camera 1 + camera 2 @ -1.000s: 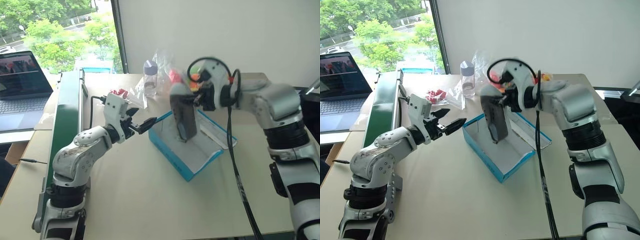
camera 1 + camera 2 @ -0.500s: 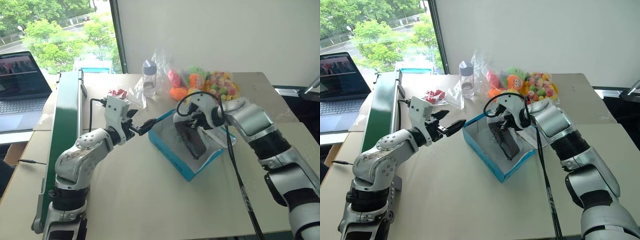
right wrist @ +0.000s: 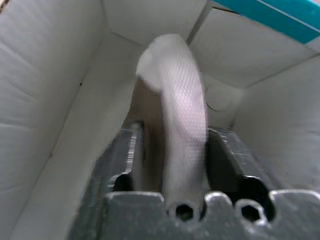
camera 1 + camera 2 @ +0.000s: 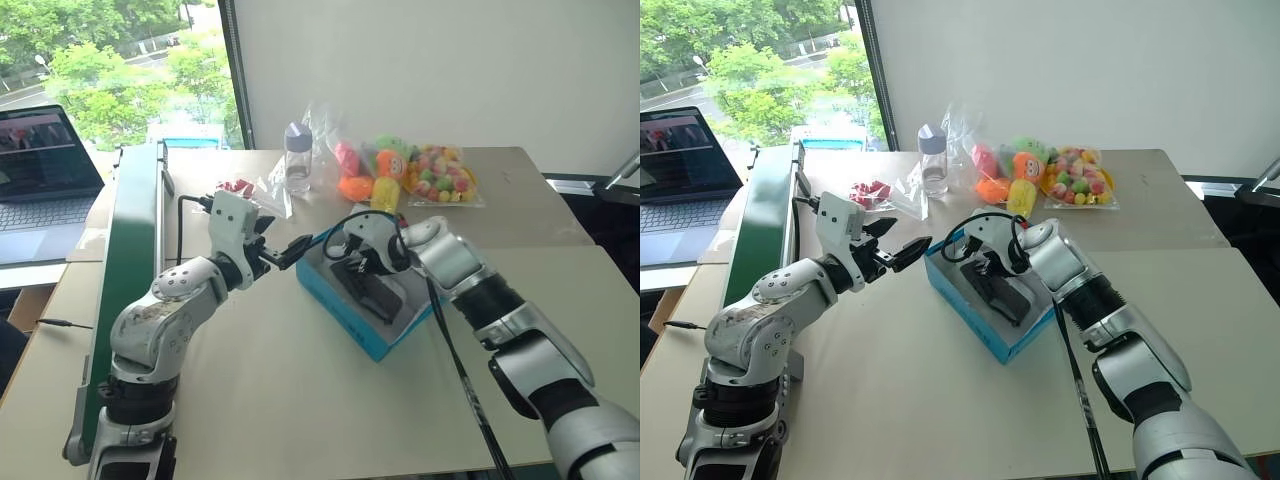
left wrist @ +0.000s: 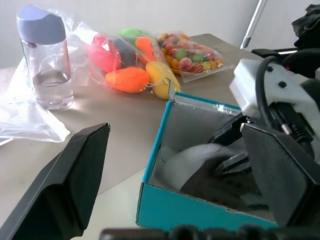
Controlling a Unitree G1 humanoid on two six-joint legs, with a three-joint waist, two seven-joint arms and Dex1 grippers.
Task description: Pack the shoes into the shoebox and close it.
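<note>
**Shoe goes into the blue box**

The shoebox [image 4: 985, 335] stands open on the counter [image 4: 940, 420], near the middle. The right pincer [image 4: 992, 283] reaches down inside it, and a grey shoe [image 3: 177, 115] lies between its two fingers, sole side up in the right wrist view. If the fingers press the shoe or are already loose, I cannot tell. The left pincer [image 4: 908, 250] hangs just beside the box's left corner, spread wide and holding nothing. Behind the box lie a bag of plush toys [image 4: 1010, 175] and a water bottle [image 4: 933, 158].
</note>
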